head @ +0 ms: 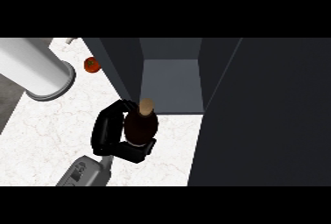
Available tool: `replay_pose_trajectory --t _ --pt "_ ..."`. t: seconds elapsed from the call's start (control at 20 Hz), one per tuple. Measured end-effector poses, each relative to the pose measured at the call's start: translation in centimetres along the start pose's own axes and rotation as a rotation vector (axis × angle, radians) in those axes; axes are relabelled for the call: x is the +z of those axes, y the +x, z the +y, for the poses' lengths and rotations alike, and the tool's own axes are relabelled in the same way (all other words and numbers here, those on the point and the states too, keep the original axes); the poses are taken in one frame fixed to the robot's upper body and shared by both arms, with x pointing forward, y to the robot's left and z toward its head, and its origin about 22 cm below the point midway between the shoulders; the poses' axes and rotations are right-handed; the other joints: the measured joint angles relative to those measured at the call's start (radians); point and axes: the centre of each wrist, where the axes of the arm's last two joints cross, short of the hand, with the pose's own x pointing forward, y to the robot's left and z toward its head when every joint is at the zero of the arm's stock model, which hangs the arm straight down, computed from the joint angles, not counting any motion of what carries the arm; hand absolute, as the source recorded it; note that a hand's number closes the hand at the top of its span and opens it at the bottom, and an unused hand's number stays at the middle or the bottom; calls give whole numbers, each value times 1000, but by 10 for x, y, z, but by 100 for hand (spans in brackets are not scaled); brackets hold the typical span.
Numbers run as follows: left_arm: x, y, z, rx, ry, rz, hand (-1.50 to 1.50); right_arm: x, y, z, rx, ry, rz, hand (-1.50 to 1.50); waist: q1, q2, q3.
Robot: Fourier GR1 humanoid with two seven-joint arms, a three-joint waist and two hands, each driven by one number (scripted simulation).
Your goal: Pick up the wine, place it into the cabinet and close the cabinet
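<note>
The wine bottle (141, 124) is dark with a tan cork top and stands upright on the marble counter (45, 131), just in front of the open cabinet (171, 83). My left hand (132, 151) is shut on the bottle. Its fingers (103, 127) wrap round the bottle's left side and hide the lower body. The grey forearm comes in from the lower left. The cabinet's grey inside shelf shows right behind the bottle's top. Its open door (265, 113) is a large dark panel filling the right of the view. My right hand does not show.
A big white cylinder (39, 70) with a grey rim lies at the upper left. A small red round fruit (92, 64) sits beside the cabinet's dark left panel (119, 65). A grey strip (8, 98) borders the counter at the far left.
</note>
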Motion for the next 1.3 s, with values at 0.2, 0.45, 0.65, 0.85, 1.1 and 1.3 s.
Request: replay_pose_trajectory --t 0.2,0.45,0.65,0.85,1.1,1.3 --pt "-22 27 -27 39 -6 8 150 -1 2 -3 9 -11 -4 -150 1 0 0" --pt "-45 55 -50 36 10 20 150 1 -3 -4 -1 -9 12 -150 1 0 0" --pt "-71 70 -63 33 29 46 150 0 -4 -4 1 -1 21 -150 -2 2 0" --pt "-96 74 -77 25 56 65 150 -2 -1 -3 5 4 7 -150 -5 3 0" --pt "-119 74 -84 -5 84 56 150 -2 0 -5 5 -4 5 -150 -7 4 -1" --pt "-125 68 -82 -86 82 33 150 -1 -2 -6 4 -6 9 -150 -6 3 -1"
